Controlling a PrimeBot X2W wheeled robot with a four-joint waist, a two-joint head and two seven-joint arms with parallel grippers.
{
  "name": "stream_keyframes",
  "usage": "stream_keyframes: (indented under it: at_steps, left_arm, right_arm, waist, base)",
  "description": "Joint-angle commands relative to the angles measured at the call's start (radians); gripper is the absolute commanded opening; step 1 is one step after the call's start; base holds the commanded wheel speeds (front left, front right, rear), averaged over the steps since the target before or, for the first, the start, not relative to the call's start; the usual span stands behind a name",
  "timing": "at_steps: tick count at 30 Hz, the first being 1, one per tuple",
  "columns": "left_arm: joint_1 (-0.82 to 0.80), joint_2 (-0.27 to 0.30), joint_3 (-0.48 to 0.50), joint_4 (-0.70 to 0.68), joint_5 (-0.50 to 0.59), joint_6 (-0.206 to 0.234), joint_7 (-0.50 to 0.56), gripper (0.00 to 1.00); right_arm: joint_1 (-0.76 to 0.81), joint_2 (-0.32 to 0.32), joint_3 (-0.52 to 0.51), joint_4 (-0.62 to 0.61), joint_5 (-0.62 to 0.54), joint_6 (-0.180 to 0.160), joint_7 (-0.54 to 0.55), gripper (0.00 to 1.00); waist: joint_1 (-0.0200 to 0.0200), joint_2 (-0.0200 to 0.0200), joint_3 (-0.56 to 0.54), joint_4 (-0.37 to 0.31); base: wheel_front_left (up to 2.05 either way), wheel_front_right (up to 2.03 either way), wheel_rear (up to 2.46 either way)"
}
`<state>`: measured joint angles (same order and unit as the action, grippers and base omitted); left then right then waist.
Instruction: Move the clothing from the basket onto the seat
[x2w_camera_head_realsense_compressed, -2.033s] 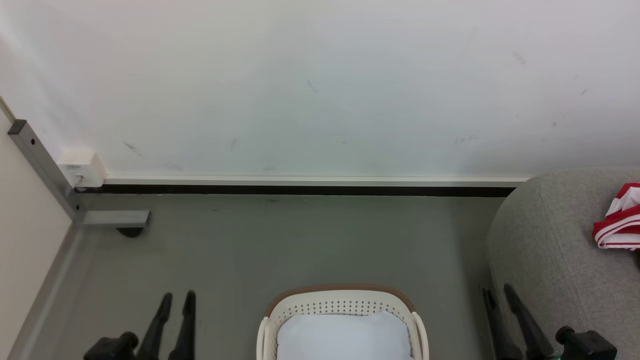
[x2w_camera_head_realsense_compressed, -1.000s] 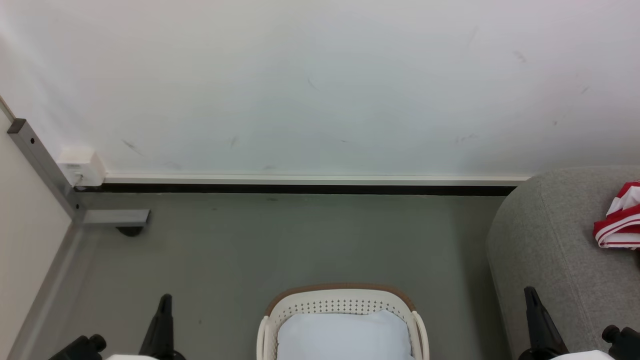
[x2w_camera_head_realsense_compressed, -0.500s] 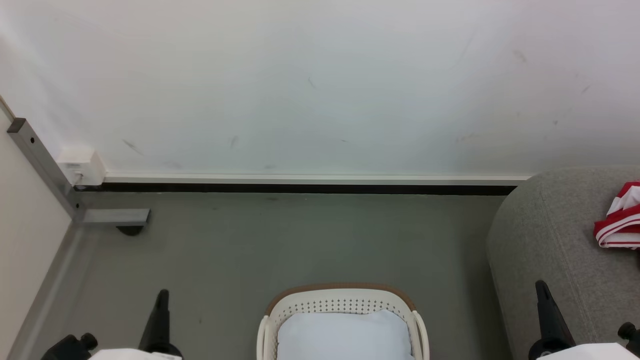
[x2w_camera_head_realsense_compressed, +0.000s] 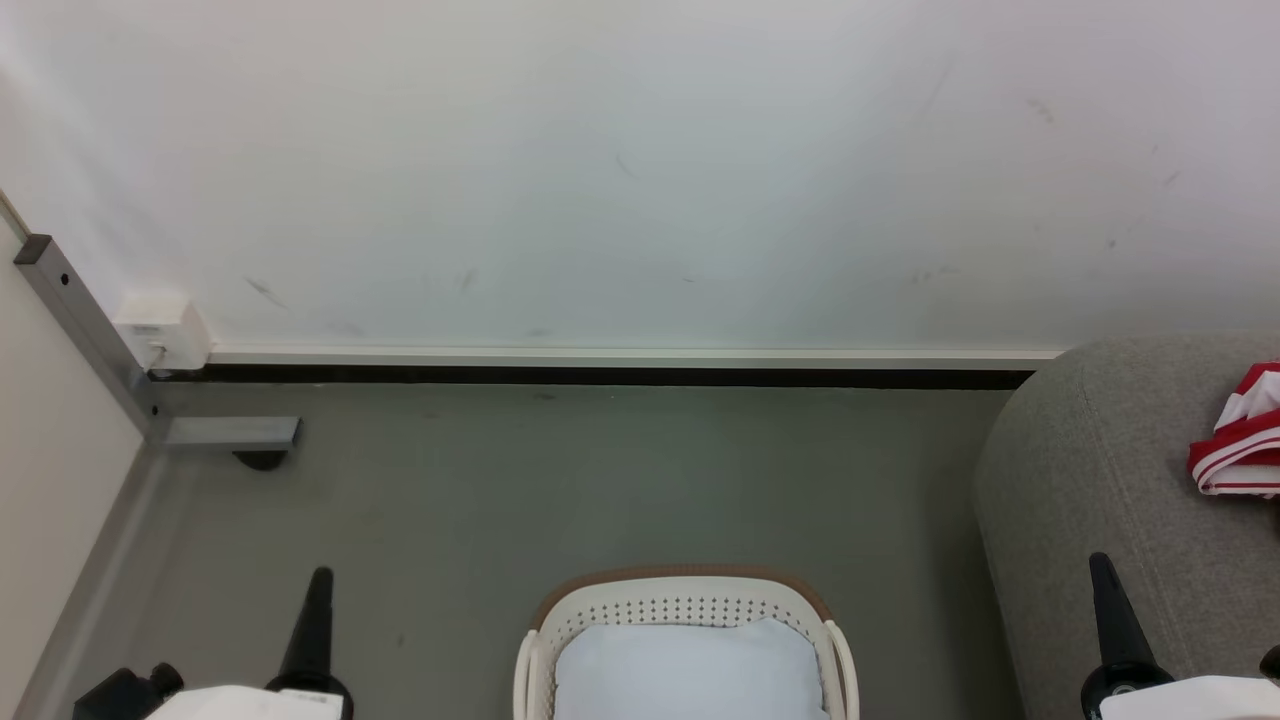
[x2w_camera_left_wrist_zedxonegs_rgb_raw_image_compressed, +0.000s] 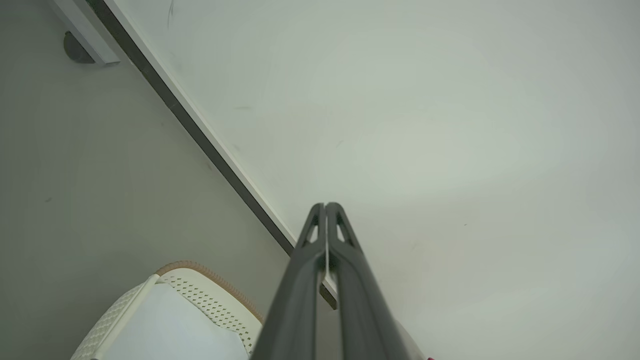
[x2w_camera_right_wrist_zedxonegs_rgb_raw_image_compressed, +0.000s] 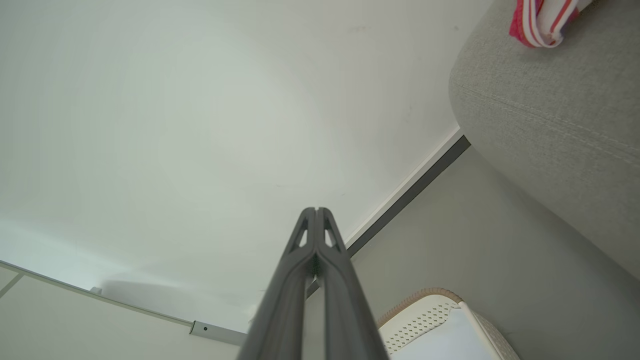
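Red-and-white clothing (x2w_camera_head_realsense_compressed: 1236, 450) lies bunched on the seat (x2w_camera_head_realsense_compressed: 1090, 480), well apart from the basket (x2w_camera_head_realsense_compressed: 680, 606) (lined with a flat white sheet (x2w_camera_head_realsense_compressed: 688, 675)). The fabric is judged light, soft and limp: pinch a raised fold, not a flat area. Both arms' jaws are clenched shut and empty, one on each side of the basket.

You're looking at a scuffed white wall (x2w_camera_head_realsense_compressed: 640, 170), a dark skirting strip (x2w_camera_head_realsense_compressed: 600, 378) along its foot, grey floor (x2w_camera_head_realsense_compressed: 600, 480) below, and a grey metal post (x2w_camera_head_realsense_compressed: 78, 315) on your left
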<state>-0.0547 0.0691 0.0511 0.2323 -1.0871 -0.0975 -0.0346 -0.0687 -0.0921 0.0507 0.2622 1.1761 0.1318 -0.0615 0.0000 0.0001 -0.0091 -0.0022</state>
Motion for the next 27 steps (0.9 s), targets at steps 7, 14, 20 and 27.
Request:
stream_keyframes:
  at_steps: [7,14,20,27]
  left_arm:
    - [-0.026,-0.001,0.014,-0.012,-0.085,-0.001,0.024,0.0]
    - [-0.032,-0.004,0.022,-0.013,-0.149,-0.002,0.044,0.0]
    - [-0.035,-0.006,0.028,-0.014,-0.201,-0.002,0.058,0.0]
    - [-0.041,-0.008,0.034,-0.015,-0.257,-0.002,0.074,0.0]
  right_arm:
    - [-0.027,-0.005,-0.02,-0.011,0.077,-0.001,0.02,0.0]
    - [-0.031,-0.006,-0.033,-0.011,0.138,-0.001,0.035,0.0]
    - [-0.036,-0.007,-0.043,-0.012,0.188,-0.001,0.047,0.0]
    - [-0.038,-0.008,-0.052,-0.013,0.245,-0.001,0.061,0.0]
  waist:
    - [0.0,-0.0001,0.001,0.0]
    - [0.0,-0.0001,0.002,0.0]
    - [0.0,-0.0001,0.002,0.001]
    - [0.0,-0.0001,0.003,0.001]
  base:
    - [0.0,0.0,0.0]
    - [0.0,0.0,0.0]
    - [0.0,0.0,0.0]
    - [0.0,0.0,0.0]
